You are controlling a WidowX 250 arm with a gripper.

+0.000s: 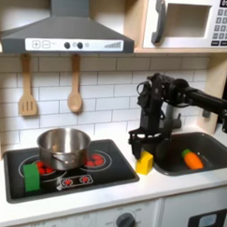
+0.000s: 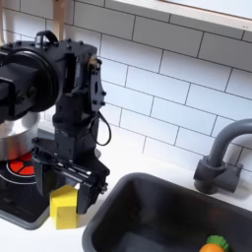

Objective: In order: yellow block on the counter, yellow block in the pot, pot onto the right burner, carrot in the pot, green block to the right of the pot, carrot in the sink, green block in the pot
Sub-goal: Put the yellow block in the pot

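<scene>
Microwave clock perhaps reads "01:30" above counter.

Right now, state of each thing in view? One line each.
gripper: above the yellow block, open or shut unclear
yellow block: out of the sink, on the counter between stovetop and sink
carrot: lying in the sink
pot: upright on the stovetop's left burner in the first exterior view, contents not visible
green block: upright on the stovetop, left of the pot in the first exterior view
</scene>
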